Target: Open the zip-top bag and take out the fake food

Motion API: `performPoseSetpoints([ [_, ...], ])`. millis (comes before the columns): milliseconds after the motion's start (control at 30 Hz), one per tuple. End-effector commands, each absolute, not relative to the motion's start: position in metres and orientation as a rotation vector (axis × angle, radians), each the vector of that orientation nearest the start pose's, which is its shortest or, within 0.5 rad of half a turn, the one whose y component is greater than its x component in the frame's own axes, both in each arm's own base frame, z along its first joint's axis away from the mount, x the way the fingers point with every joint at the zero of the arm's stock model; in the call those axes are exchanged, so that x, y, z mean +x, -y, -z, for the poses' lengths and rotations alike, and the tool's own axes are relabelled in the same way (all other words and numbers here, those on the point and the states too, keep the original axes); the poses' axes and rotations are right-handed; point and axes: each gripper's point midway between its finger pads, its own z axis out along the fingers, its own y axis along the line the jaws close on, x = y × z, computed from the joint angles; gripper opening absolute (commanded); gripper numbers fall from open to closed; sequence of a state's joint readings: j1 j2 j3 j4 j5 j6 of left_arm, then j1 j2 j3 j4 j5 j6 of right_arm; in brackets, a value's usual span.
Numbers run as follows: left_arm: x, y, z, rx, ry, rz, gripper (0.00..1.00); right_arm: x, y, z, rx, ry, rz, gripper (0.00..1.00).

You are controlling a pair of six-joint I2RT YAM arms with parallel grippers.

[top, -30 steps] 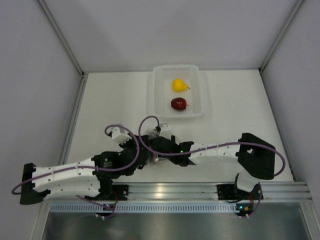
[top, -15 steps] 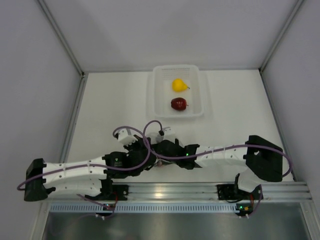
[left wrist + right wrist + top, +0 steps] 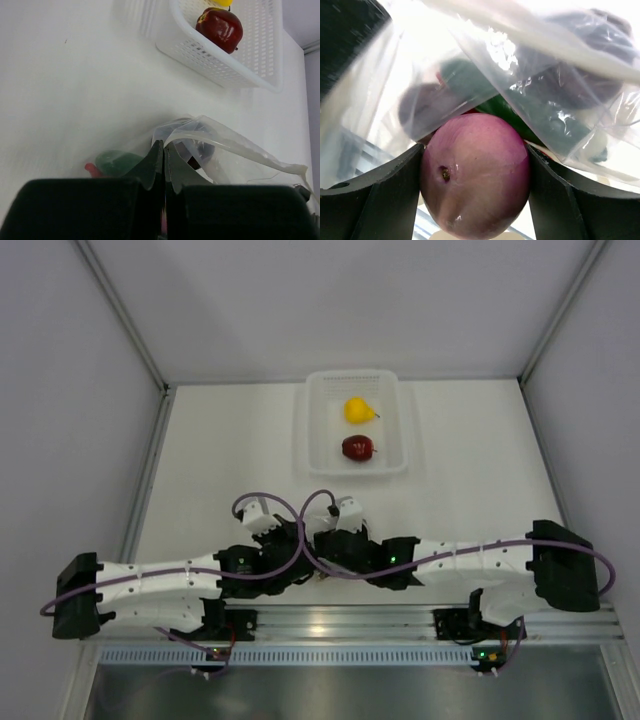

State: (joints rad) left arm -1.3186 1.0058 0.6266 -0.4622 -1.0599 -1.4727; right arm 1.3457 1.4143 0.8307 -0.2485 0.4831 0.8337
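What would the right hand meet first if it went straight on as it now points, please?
Probably the zip-top bag, right beyond the onion in the right hand; depth is unclear.

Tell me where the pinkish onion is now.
Right wrist view, bottom centre: the pinkish onion sits between the fingers of the right gripper, the zip-top bag just behind it.

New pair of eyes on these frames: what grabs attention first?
A pinkish onion fills the right wrist view, wedged in the right gripper in front of the see-through zip-top bag. Beside it, the left gripper pinches the bag's edge. Farther back on the table, a white basket holds a yellow pear and a dark red apple.
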Motion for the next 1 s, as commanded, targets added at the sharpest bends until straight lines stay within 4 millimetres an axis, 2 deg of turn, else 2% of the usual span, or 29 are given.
performPoseSetpoints([
  [0, 0.191, 0.214, -0.148, -0.612, -1.89, 0.559, 0.0, 0.147, -0.337, -0.13, -0.34, -2.205, -0.54, 0.5],
  [133, 0.187, 0.214, -0.145, -0.623, -1.9, 0.585, 0.0, 0.161, -0.33, -0.143, -0.323, -2.16, -0.53, 0.49],
  [467, 0.17, 0.233, -0.155, -0.593, -1.924, 0.69, 0.0, 0.184, -0.334, -0.211, -0.324, -1.989, -0.604, 0.48],
  [533, 0.169, 0.235, -0.16, -0.578, -1.921, 0.697, 0.0, 0.185, -0.337, -0.221, -0.35, -1.965, -0.616, 0.48],
  [567, 0.168, 0.235, -0.162, -0.56, -1.92, 0.691, 0.0, 0.185, -0.339, -0.232, -0.351, -1.946, -0.639, 0.47],
  [700, 0.17, 0.234, -0.172, -0.515, -1.906, 0.675, 0.0, 0.173, -0.352, -0.257, -0.445, -1.907, -0.776, 0.46],
  [967, 0.173, 0.214, -0.186, -0.506, -1.843, 0.673, 0.0, 0.149, -0.359, -0.296, -0.457, -1.821, -1.074, 0.46],
])
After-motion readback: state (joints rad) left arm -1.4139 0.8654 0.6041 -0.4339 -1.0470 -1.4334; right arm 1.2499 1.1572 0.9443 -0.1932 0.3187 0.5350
